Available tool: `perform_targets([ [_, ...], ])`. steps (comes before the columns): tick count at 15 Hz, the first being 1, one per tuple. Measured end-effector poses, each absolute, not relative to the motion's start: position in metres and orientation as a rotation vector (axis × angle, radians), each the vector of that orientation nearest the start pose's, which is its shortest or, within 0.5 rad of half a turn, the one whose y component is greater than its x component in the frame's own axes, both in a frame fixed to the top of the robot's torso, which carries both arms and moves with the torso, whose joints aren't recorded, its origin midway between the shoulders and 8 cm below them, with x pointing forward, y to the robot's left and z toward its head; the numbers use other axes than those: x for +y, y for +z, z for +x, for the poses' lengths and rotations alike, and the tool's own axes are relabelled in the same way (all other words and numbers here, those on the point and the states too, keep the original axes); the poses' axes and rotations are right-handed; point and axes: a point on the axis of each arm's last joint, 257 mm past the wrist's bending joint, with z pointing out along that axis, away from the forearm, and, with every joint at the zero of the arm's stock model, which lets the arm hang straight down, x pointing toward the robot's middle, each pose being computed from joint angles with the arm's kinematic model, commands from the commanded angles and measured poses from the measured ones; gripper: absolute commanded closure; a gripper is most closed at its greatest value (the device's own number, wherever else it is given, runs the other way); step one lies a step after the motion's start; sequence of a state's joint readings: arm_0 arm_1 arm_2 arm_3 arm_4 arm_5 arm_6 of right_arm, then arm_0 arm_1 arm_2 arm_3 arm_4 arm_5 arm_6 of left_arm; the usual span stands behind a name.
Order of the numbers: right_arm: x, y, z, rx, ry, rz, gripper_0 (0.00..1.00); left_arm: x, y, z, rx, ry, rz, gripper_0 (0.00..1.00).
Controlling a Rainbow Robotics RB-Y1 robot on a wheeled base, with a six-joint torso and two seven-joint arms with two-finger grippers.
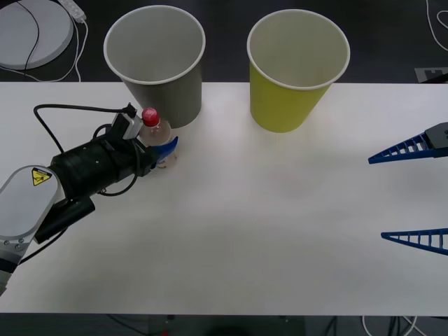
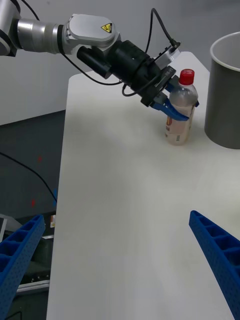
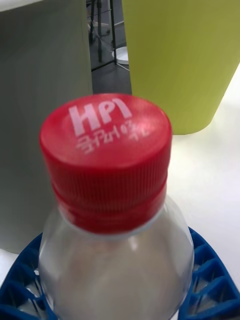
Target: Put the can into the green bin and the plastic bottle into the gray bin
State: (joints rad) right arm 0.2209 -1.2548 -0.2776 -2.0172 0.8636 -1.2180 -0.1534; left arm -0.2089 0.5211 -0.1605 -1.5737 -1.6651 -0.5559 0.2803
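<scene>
In the front view the left gripper [image 1: 162, 149] and its arm cover most of the plastic bottle [image 1: 155, 129], so its label cannot be seen there, and the right gripper [image 1: 414, 194] is cut off by the picture's edge, with just its blue fingers [image 1: 406, 148] reaching in. The left wrist view cuts off the bottle's lower body and blurs the gray bin [image 3: 45, 100] and green bin [image 3: 182, 60] behind it. In the right wrist view the gray bin runs off the edge, and the label's print is too small to read.
</scene>
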Motion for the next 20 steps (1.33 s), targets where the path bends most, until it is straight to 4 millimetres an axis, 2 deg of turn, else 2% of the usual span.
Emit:
perform_targets([
  [10,-0.226,-0.082,0.300,1.482,0.641,-1.522,0.00,0.154,-0.203,0.536,1.575,-0.245,0.866,1.00],
  [20,-0.226,-0.082,0.300,1.482,0.641,-1.522,0.00,0.173,-0.194,0.510,1.560,-0.217,0.867,1.00],
])
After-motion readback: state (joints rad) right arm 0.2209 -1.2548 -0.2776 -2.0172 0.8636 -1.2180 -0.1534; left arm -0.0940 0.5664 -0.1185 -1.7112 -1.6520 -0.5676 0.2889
